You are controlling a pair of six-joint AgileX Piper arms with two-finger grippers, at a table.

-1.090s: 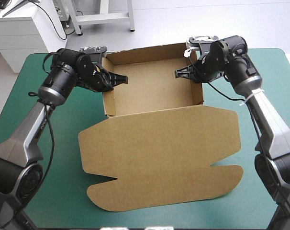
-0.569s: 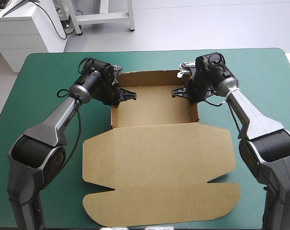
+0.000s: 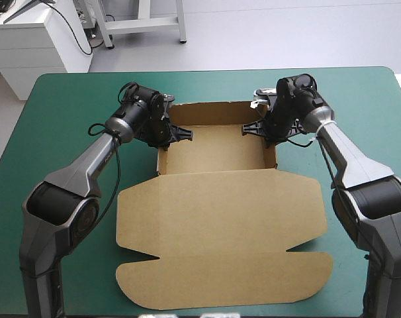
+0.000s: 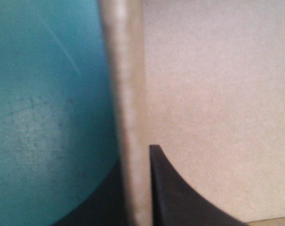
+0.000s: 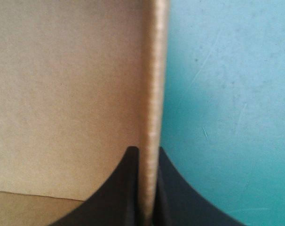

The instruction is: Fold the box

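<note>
The brown box stands as an open tray on the far half of the table. Its lid lies flat toward the front edge. My left gripper is shut on the tray's left wall, one black finger inside and one outside. My right gripper is shut on the right wall in the same way. In the left wrist view the wall's edge runs up between the fingers of the gripper. The right wrist view shows the other wall's edge pinched in its gripper.
The teal-green cover stretches to either side of the box. The lid's rounded front flap lies close to the table's front edge. Both arms reach in over the table's left and right parts.
Both grippers have come down and drawn closer together while holding the side walls. The tray now sits lower, and the whole box appears nearer the table's front edge in the high view.
</note>
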